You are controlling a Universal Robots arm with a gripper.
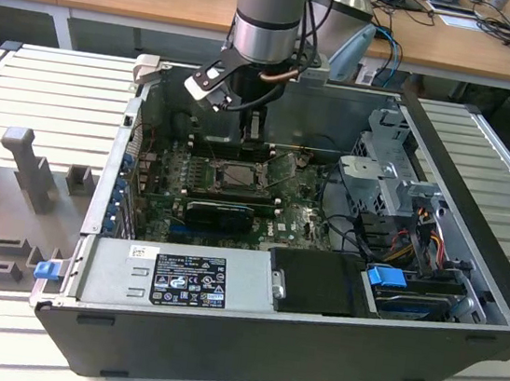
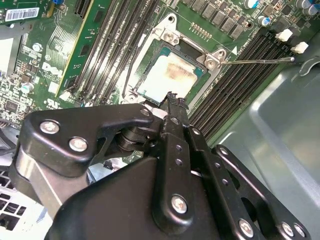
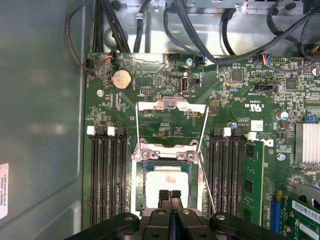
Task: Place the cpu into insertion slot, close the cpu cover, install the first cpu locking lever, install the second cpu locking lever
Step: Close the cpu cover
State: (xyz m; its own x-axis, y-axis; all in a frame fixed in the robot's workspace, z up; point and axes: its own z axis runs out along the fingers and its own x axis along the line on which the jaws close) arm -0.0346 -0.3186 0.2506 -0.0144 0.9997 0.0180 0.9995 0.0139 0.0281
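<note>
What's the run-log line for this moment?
small square silver-grey cpu: seated in dark silver-rimmed insertion slot | thin silver metal cpu cover: raised, not closed | thin metal lever rod: unlatched | hand: shut, tips over cpu

An open computer case (image 1: 262, 351) holds a silver power supply (image 1: 243, 283) and black cables (image 3: 111, 25).

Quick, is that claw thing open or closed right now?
Gripper: closed, fingertips together with nothing between them, poised over the cpu.
</note>
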